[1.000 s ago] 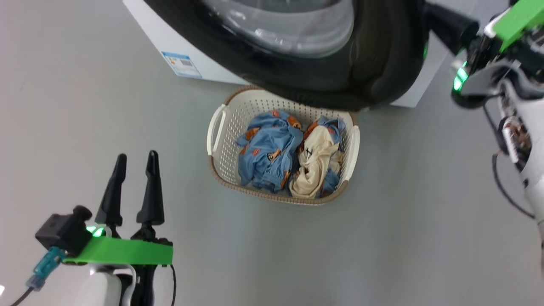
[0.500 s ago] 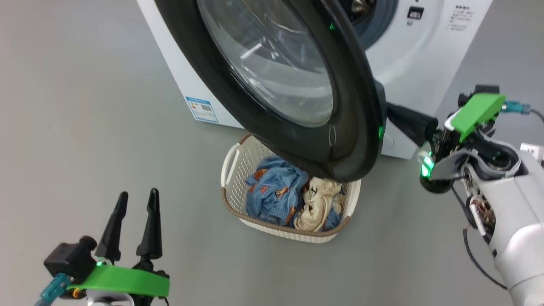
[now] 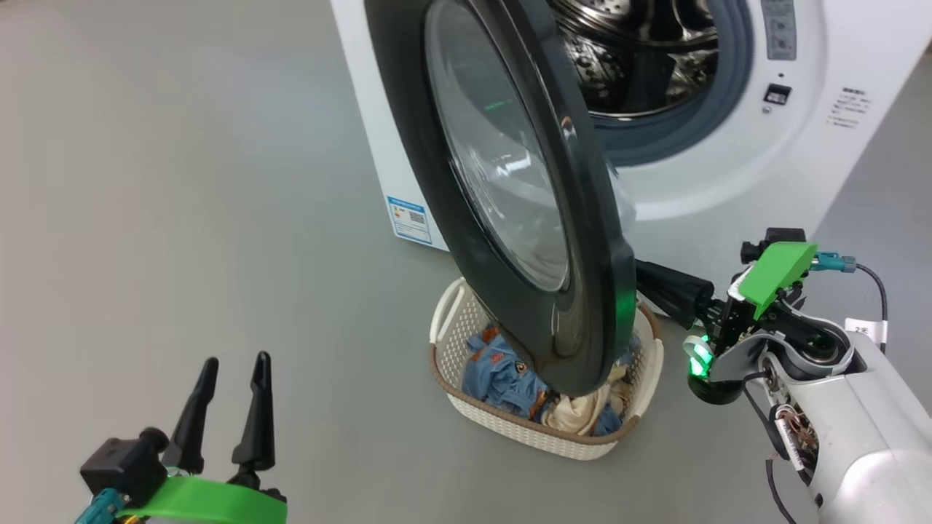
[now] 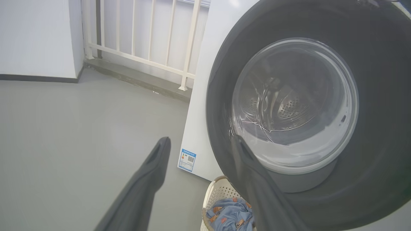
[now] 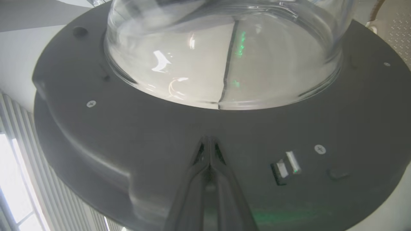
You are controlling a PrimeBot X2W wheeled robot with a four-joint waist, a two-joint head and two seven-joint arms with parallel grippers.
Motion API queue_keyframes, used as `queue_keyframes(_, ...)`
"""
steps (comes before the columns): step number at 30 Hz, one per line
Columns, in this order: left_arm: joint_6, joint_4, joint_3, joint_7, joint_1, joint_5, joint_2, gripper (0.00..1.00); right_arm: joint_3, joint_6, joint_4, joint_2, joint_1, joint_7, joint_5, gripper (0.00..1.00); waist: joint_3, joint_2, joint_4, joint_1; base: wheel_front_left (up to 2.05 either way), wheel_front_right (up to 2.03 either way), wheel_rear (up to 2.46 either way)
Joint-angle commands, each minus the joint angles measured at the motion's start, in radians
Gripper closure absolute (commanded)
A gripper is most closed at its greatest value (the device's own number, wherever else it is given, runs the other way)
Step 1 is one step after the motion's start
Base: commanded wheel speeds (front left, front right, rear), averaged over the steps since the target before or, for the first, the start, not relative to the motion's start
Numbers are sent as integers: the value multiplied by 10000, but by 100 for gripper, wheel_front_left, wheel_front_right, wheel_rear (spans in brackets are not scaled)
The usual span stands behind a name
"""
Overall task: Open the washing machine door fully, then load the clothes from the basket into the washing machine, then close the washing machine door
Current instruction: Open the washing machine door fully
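Observation:
The washing machine (image 3: pixel 728 182) stands at the upper right with its steel drum (image 3: pixel 641 51) exposed. The washing machine door (image 3: pixel 510 196) is swung partly out, edge-on over the basket (image 3: pixel 553 429). The clothes (image 3: pixel 502 375), blue and cream, lie in the basket, half hidden by the door. My right gripper (image 3: pixel 644 276) is shut, its tip against the door's inner side. In the right wrist view the shut gripper (image 5: pixel 209 141) touches the black inner face (image 5: pixel 128 128) below the glass bowl (image 5: pixel 224 57). My left gripper (image 3: pixel 233 364) is open and holds nothing, out over the floor at the lower left; in its own view the left gripper (image 4: pixel 200 141) points at the door (image 4: pixel 379 96).
Grey floor (image 3: pixel 182 182) spreads left of the machine. A blue label sticker (image 3: pixel 409 217) sits low on the machine's side. A white railing (image 4: pixel 144 38) and a white wall (image 4: pixel 35 35) stand behind. The basket (image 4: pixel 213 195) is close against the machine's front.
The head camera has shifted, bringing more of the machine into view. The door has swung further out from the drum with my shut right gripper against it. My left gripper stays open.

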Motion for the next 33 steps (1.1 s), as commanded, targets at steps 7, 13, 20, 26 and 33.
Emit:
queue_keyframes(7,-21,-145,466,-65,26,107,299,0,306,83,-459,476,92,395,140,100,-355,0,559,0,0,0,0)
queue_keyframes(13,-21,-305,732,-65,216,211,256,0,535,83,-381,630,109,619,200,100,-350,0,624,0,0,0,0)
queue_keyframes(20,-21,-435,933,-65,320,296,170,0,790,83,-296,689,1,632,246,100,-271,0,667,0,0,0,0)
queue_keyframes(26,-21,-438,982,-65,353,358,125,0,920,83,-264,702,-32,618,334,100,-313,0,651,0,0,0,0)
queue_keyframes(33,-21,-336,793,-65,289,382,144,0,787,83,-392,705,116,283,218,100,-447,0,576,0,0,0,0)
